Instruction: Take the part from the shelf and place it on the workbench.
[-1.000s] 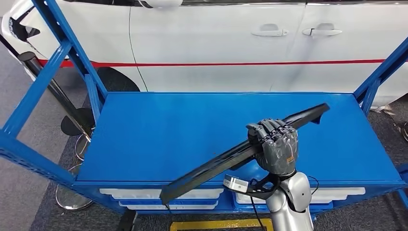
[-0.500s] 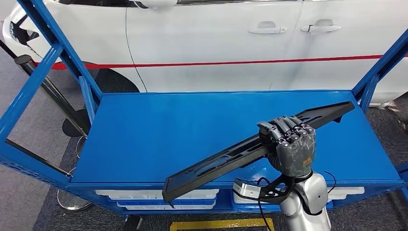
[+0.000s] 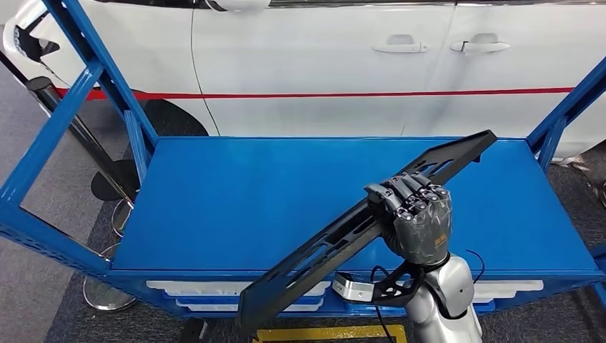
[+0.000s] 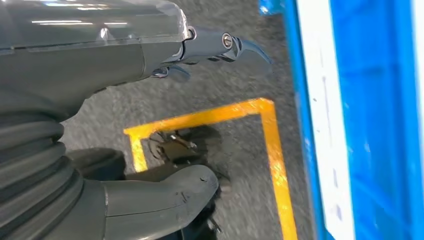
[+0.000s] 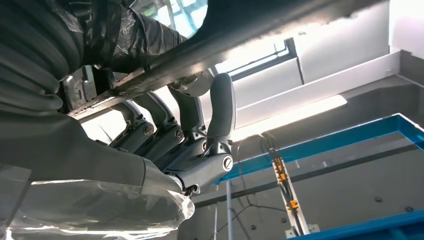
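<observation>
Black and slotted, the long part [image 3: 343, 236] sits clamped in my right hand [image 3: 416, 223], fingers wrapped round its middle. Its near end hangs past the front edge of the blue counter [image 3: 236, 200], and its far end rises toward the counter's back right corner. My left hand [image 4: 150, 55] hangs over grey floor, holding nothing, fingers apart. Beyond the counter stands a white car [image 3: 321, 64].

Wide bare blue shelf top [image 3: 236, 200] lies left of the right hand [image 3: 414, 221]. The long black part [image 3: 343, 236] slants across the front edge, blue uprights [image 3: 107, 86] flanking both ends.
</observation>
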{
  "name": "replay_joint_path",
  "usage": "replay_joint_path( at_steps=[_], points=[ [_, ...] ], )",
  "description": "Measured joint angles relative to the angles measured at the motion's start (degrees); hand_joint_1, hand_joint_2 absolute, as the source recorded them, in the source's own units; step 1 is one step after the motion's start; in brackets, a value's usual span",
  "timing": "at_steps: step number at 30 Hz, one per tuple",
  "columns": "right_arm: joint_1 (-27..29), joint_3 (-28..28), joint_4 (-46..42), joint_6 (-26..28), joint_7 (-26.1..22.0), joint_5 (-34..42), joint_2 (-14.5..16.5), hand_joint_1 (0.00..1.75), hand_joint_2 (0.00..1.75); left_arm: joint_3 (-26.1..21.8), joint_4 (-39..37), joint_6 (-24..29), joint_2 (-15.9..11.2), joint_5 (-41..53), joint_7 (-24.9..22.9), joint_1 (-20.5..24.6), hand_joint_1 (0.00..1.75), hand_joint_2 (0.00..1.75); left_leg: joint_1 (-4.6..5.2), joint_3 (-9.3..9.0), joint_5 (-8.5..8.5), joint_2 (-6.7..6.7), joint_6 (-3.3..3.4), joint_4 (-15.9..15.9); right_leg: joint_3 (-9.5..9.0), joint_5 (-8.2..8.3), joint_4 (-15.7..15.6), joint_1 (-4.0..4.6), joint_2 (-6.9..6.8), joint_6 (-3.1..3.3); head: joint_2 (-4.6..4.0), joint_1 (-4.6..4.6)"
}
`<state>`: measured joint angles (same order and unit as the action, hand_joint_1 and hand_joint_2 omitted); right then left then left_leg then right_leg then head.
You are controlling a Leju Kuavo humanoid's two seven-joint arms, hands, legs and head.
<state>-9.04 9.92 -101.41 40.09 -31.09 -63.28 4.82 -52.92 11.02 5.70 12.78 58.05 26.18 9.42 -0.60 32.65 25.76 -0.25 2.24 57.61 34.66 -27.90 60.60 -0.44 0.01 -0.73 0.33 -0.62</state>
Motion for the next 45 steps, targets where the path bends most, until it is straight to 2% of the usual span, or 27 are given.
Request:
replay_joint_path(
  at_steps=[3,4,5,6,8,10,14,16,18,20,21,22,24,26,29,30,31,33,34,35,36,38,40,41,42,44,45],
  points=[
    [0.76,0.77,0.28,-0.01,-0.81,1.33,0.19,1.75,1.75,-0.16,0.00,0.89,0.05,-0.32,-1.73,-0.08,0.00,1.75,-0.03,0.17,-0.40,0.10,0.46,-0.08,4.15,-5.63,9.70,-0.29,0.01,-0.51,0.00,-0.01],
    [1.16,1.01,0.46,-0.01,-1.19,1.78,0.32,1.75,1.75,-0.22,0.00,1.10,0.04,-0.41,-2.10,-0.12,0.00,1.75,-0.01,0.35,-0.40,0.09,0.46,0.08,5.29,-6.54,12.38,-0.39,0.00,-0.65,0.00,-0.01],
    [1.53,1.26,0.68,-0.01,-1.52,2.21,0.50,1.75,1.75,-0.29,0.00,1.31,0.04,-0.47,-2.36,-0.15,0.00,1.75,-0.01,0.56,-0.39,0.07,0.45,0.30,5.52,-6.28,13.14,-0.49,-0.01,-0.75,0.00,-0.01],
    [1.79,1.49,0.89,-0.01,-1.74,2.57,0.69,1.75,1.75,-0.35,0.00,1.45,0.03,-0.49,-2.53,-0.16,0.00,1.75,-0.02,0.74,-0.35,0.03,0.40,0.54,4.67,-4.97,11.70,-0.61,-0.02,-0.80,0.00,-0.01],
    [1.98,1.93,1.23,-0.01,-1.92,3.23,1.01,1.75,1.75,-0.43,0.00,1.59,0.03,-0.54,-2.72,-0.16,0.00,1.75,0.01,1.02,-0.22,-0.04,0.15,1.05,0.89,-1.55,4.71,-0.83,-0.01,-0.75,0.00,-0.01],
    [2.10,2.45,1.49,-0.01,-1.74,3.77,1.20,1.75,1.75,-0.52,0.00,1.63,0.03,-0.63,-2.77,-0.11,0.00,1.75,0.20,1.35,-0.21,-0.10,-0.37,1.51,-1.39,0.10,-0.15,-0.67,0.08,-0.47,0.00,0.00],
    [2.73,4.82,2.62,-0.02,0.07,6.73,1.02,1.75,1.75,-0.93,0.00,1.71,0.01,-0.62,-2.82,-0.30,0.00,1.75,0.15,1.99,-0.01,-0.10,-1.74,1.96,-0.85,1.14,-0.94,-0.50,0.13,0.90,0.00,0.01],
    [3.13,6.63,3.17,-0.03,0.45,7.53,0.82,1.75,1.75,-1.16,0.00,1.71,0.01,-0.44,-2.82,-0.44,0.00,1.75,-0.04,3.31,3.43,-0.07,-2.31,5.39,-0.15,1.96,-1.21,-0.67,-0.10,1.82,0.00,0.02],
    [4.05,7.94,3.51,-0.03,-0.11,7.41,0.75,1.75,1.75,-1.33,0.00,1.71,0.01,-0.20,-2.82,-0.58,0.00,1.75,-0.10,5.34,8.36,-0.05,-2.68,12.11,0.86,2.71,-1.19,-0.51,-0.32,2.23,0.00,0.03],
    [5.13,8.53,3.79,-0.02,-0.97,7.03,0.75,1.75,1.75,-1.47,0.00,1.71,0.01,-0.04,-2.80,-0.82,0.00,1.75,-0.10,5.52,10.60,-0.05,-2.75,16.08,2.08,3.54,-1.06,-0.30,-0.49,2.29,0.00,0.03],
    [5.52,8.68,3.87,-0.02,-1.27,6.88,0.75,1.75,1.75,-1.50,0.00,1.71,-0.01,0.01,-2.77,-0.96,0.00,1.75,-0.08,4.16,10.23,-0.05,-2.63,15.21,2.71,3.97,-0.96,-0.21,-0.53,2.26,0.00,0.03],
    [5.75,8.80,3.92,-0.01,-1.50,6.78,0.74,1.75,1.75,-1.51,0.00,1.71,-0.02,0.02,-2.72,-1.04,0.00,1.75,-0.03,1.75,9.08,-0.05,-2.40,12.21,3.30,4.40,-0.86,-0.14,-0.50,2.19,0.00,0.03],
    [5.92,9.06,3.87,-0.01,-1.70,6.98,0.71,1.75,1.75,-1.52,0.01,1.73,-0.08,0.02,-2.63,-0.95,0.00,1.75,0.19,-3.68,6.97,-0.05,-1.74,4.03,4.16,5.34,-0.73,0.00,-0.46,1.87,0.00,0.02],
    [5.94,9.59,3.82,-0.01,-1.32,7.96,0.58,1.75,1.75,-1.53,0.02,1.73,-0.12,0.00,-2.53,-0.78,0.00,1.75,0.55,-5.85,6.01,-0.08,-1.21,-0.12,4.55,6.35,-0.89,0.03,-0.51,1.25,0.00,0.01],
    [5.76,11.24,3.98,-0.01,0.37,10.55,-0.25,1.75,1.75,-1.55,0.02,1.71,-0.10,-0.16,-2.40,-0.95,0.00,1.75,0.65,-5.02,4.27,0.05,-0.40,-0.44,4.80,7.32,-1.43,-0.13,-0.44,0.19,0.00,0.00],
    [5.68,11.70,4.03,-0.01,0.75,11.12,-0.65,1.75,1.75,-1.55,0.02,1.71,-0.09,-0.21,-2.36,-0.97,0.00,1.75,0.52,-4.54,3.44,0.20,0.02,-0.67,5.23,6.19,-0.89,-0.19,-0.34,-0.11,0.00,-0.01],
    [5.60,12.07,4.08,-0.01,1.02,11.49,-1.05,1.75,1.75,-1.55,0.02,1.70,-0.08,-0.25,-2.32,-0.94,0.00,1.75,0.37,-3.89,2.56,0.36,0.41,-0.89,5.93,3.95,0.66,-0.24,-0.24,-0.39,0.00,-0.02],
    [5.34,12.92,4.25,-0.01,1.67,12.02,-1.96,1.75,1.75,-1.55,0.02,1.67,-0.08,-0.25,-2.24,-0.88,0.00,1.75,0.36,-2.21,1.17,0.56,0.90,-0.88,7.63,-2.21,7.03,-0.42,-0.16,-0.90,0.00,-0.04],
    [5.17,13.46,4.37,-0.01,2.12,12.25,-2.51,1.75,1.75,-1.55,0.02,1.65,-0.08,-0.22,-2.21,-0.88,0.00,1.75,0.38,-1.30,0.52,0.61,0.93,-0.78,8.15,-4.11,10.60,-0.46,-0.16,-1.16,0.00,-0.03],
    [5.00,13.99,4.49,-0.01,2.56,12.38,-3.11,1.75,1.75,-1.55,0.02,1.64,-0.08,-0.16,-2.19,-0.89,0.00,1.75,0.40,-0.33,-0.10,0.65,0.87,-0.61,8.07,-4.55,13.21,-0.50,-0.16,-1.37,0.00,-0.03],
    [4.86,14.43,4.58,-0.01,2.88,12.33,-3.63,1.75,1.75,-1.55,0.02,1.64,-0.08,-0.09,-2.20,-0.90,0.00,1.75,0.39,0.66,-0.67,0.68,0.76,-0.37,7.18,-3.71,14.19,-0.57,-0.17,-1.50,0.00,-0.03],
    [4.58,14.97,4.68,-0.01,3.13,11.65,-4.24,1.75,1.75,-1.55,0.02,1.64,-0.08,0.03,-2.27,-0.89,0.00,1.75,0.35,2.49,-1.57,0.70,0.41,0.33,2.55,-1.04,10.46,-0.78,-0.18,-1.57,0.00,-0.03],
    [4.19,15.23,4.61,0.00,3.05,10.82,-4.39,1.75,1.75,-1.55,0.03,1.64,-0.08,0.08,-2.33,-0.88,0.00,1.75,0.46,3.91,-2.26,0.66,-0.14,1.21,-3.43,-1.61,2.72,-0.69,-0.07,-1.23,0.00,0.00],
    [4.05,15.30,4.55,0.01,2.97,10.63,-4.42,1.75,1.75,-1.55,0.03,1.64,-0.08,0.10,-2.34,-0.87,0.00,1.75,0.51,4.30,-2.64,0.64,-0.47,1.48,-5.23,-2.41,-0.08,-0.55,-0.01,-0.92,0.00,0.00],
    [3.96,15.34,4.49,0.01,2.87,10.53,-4.45,1.75,1.75,-1.55,0.03,1.64,-0.08,0.12,-2.35,-0.86,0.00,1.75,0.55,4.53,-3.09,0.63,-0.84,1.57,-5.91,-3.01,-1.56,-0.33,0.06,-0.49,0.00,0.03],
    [3.88,15.34,4.44,0.00,2.63,10.36,-4.51,1.75,1.75,-1.55,0.02,1.64,-0.08,0.15,-2.41,-0.91,0.00,1.75,0.41,4.81,-3.64,0.54,-1.57,1.57,-5.21,-2.24,-1.85,-0.30,-0.02,0.57,0.00,0.02],
    [3.83,15.34,4.42,-0.01,2.46,10.08,-4.52,1.75,1.75,-1.55,0.02,1.64,-0.09,0.17,-2.47,-0.94,0.00,1.75,0.31,5.21,-2.65,0.46,-1.92,2.16,-4.67,-1.58,-1.91,-0.35,-0.13,1.14,0.00,0.03]
  ],
)
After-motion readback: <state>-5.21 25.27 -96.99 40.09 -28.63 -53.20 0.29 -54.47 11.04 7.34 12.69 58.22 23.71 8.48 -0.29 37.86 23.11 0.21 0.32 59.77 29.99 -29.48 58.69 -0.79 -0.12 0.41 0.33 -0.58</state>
